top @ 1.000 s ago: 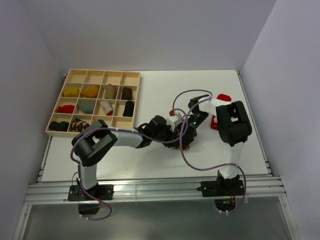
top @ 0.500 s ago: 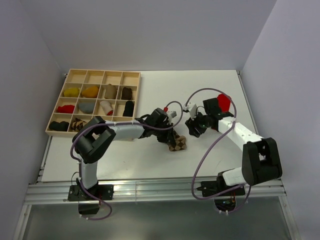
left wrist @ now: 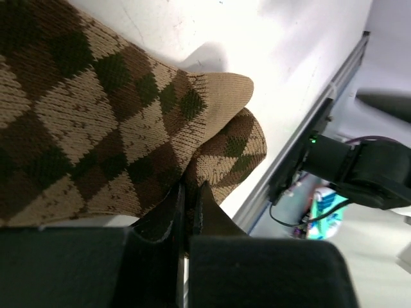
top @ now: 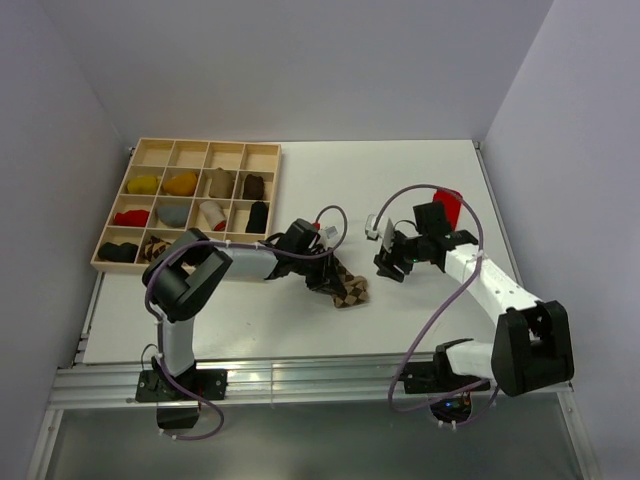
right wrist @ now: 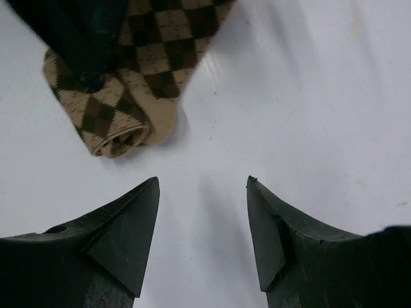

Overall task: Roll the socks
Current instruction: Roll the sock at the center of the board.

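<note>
The brown-and-tan argyle sock [top: 350, 292] lies on the white table, partly rolled, with a curled end showing in the right wrist view [right wrist: 119, 138]. My left gripper [top: 326, 276] is shut on its edge; in the left wrist view the jaws [left wrist: 189, 192] pinch the fabric [left wrist: 96, 122]. My right gripper [top: 390, 266] is open and empty, a little to the right of the sock and not touching it; its fingertips [right wrist: 202, 183] hover over bare table. The red sock [top: 447, 203] lies behind the right arm. No loose black sock shows.
A wooden tray [top: 270, 190] with compartments stands at the back left and holds small rolled bundles in yellow, orange, grey, red, black and argyle. The table's near edge and metal rail [top: 300, 370] run in front of the arms.
My right gripper has opened wider and pulled back to the right, away from the argyle sock. My left gripper has kept hold and drawn the sock slightly left.
</note>
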Motion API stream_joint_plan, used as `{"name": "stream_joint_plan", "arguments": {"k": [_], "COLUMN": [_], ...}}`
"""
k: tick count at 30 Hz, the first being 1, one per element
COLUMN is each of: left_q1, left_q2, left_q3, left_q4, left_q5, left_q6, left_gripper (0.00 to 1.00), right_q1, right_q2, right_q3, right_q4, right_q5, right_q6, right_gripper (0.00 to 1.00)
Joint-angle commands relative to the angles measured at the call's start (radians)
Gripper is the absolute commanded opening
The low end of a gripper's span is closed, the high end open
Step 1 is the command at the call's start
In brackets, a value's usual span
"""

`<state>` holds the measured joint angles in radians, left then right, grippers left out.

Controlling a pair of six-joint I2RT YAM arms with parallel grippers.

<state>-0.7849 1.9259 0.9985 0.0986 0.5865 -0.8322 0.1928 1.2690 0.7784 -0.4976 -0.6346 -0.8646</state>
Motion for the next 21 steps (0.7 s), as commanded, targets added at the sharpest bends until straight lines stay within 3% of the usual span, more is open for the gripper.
{"name": "stream_joint_plan", "arguments": {"k": [1,5,13,21], "left_q1": [0.004,0.007,0.010,0.012], "left_q2": [0.085,0.107,0.153,0.174], "left_q3": [-0.057,-0.066,-0.049,-0.021], "left_q4": [-0.106,-0.073,-0.063,-0.065], "left_q5": [-0.002,0.010,0.030,0.071], "left_q6": [-0.002,-0.010,-0.004,0.010], "left_gripper": [0.00,0.00,0.00,0.00], "right_q1": [0.052,0.160,0.324,0.418], "right_q2": [-0.054,-0.117,-0.258,-0.234], "right_q3": [-0.033,-0.148,-0.287,-0.358], "right_q4": [-0.087,-0.067,0.096,0.233], "right_q5": [-0.070,-0.045,0.044,0.177], "right_q6": [-0.203,-0.278,-0.257,-0.252], "right_gripper": [0.64,0.68,0.73,0.73]}}
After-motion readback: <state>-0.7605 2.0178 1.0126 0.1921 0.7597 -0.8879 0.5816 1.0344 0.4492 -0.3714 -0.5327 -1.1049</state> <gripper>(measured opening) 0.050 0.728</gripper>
